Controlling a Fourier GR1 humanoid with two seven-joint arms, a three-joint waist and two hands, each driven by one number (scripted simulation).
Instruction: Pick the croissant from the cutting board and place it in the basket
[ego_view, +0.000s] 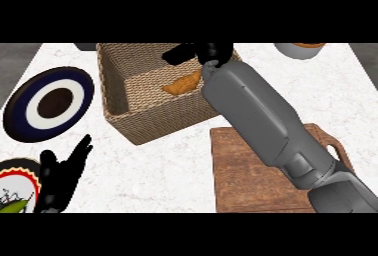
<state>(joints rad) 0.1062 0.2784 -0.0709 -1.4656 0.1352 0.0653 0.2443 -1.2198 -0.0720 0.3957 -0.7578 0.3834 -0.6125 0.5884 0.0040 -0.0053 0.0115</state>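
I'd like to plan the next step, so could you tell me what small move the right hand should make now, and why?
Probably lift the right hand straight up out of the basket. The croissant already lies inside the basket, with the hand just above it, and the cutting board shows no croissant.

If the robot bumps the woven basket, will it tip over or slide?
The basket would probably slide, not tip: it looks wide with a flat base. Being woven and holding only a croissant, it is likely light. The right hand above could easily nudge it.
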